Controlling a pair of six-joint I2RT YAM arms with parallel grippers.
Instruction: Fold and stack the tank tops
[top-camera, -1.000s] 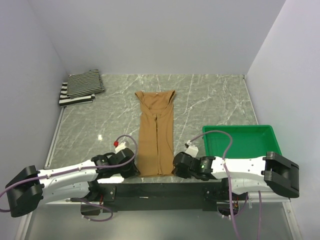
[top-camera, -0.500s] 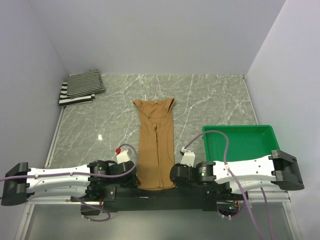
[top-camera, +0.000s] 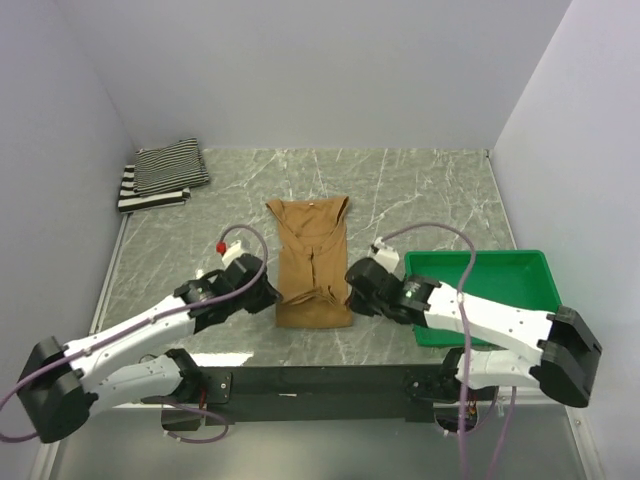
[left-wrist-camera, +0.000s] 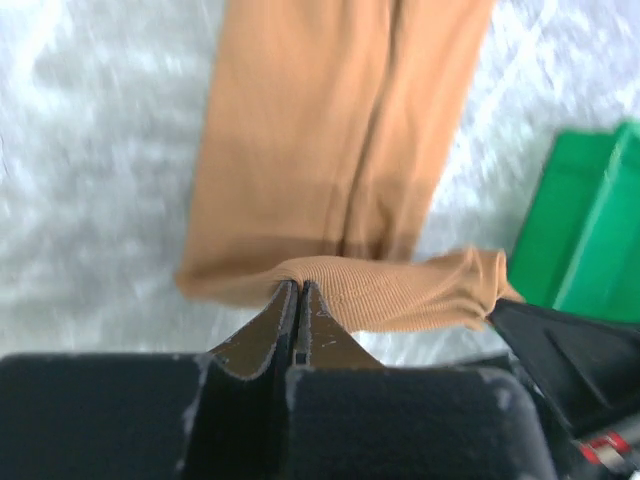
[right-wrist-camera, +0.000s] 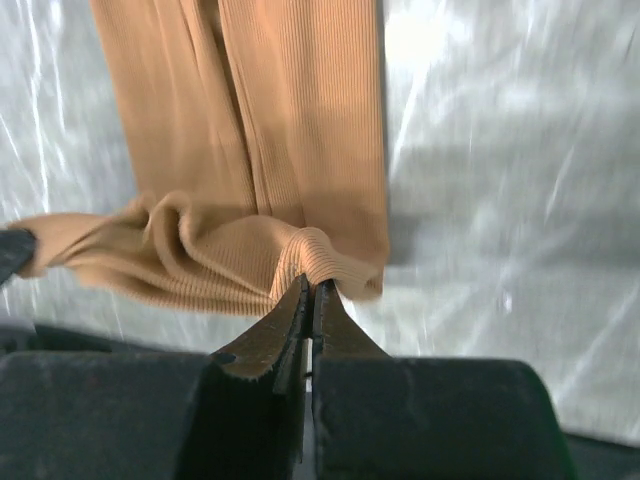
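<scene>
The plain tan-brown tank top (top-camera: 312, 240) lies lengthwise at the table's middle, its near hem lifted and doubled back over itself. My left gripper (top-camera: 272, 296) is shut on the hem's left corner (left-wrist-camera: 300, 278). My right gripper (top-camera: 352, 283) is shut on the hem's right corner (right-wrist-camera: 312, 262). The hem hangs bunched between them above the cloth (left-wrist-camera: 330, 120). The pinstriped top (top-camera: 172, 164) lies folded on the wide-striped top (top-camera: 135, 196) at the far left corner.
A green plastic tray (top-camera: 525, 270) stands at the right, close behind my right arm; its edge shows in the left wrist view (left-wrist-camera: 590, 240). Grey walls close the table at back and sides. Marble tabletop (top-camera: 420, 200) surrounds the tan top.
Both grippers have lifted the tan top's near hem from the front edge and carried it away from the bases, over the cloth. The visible cloth is now shorter.
</scene>
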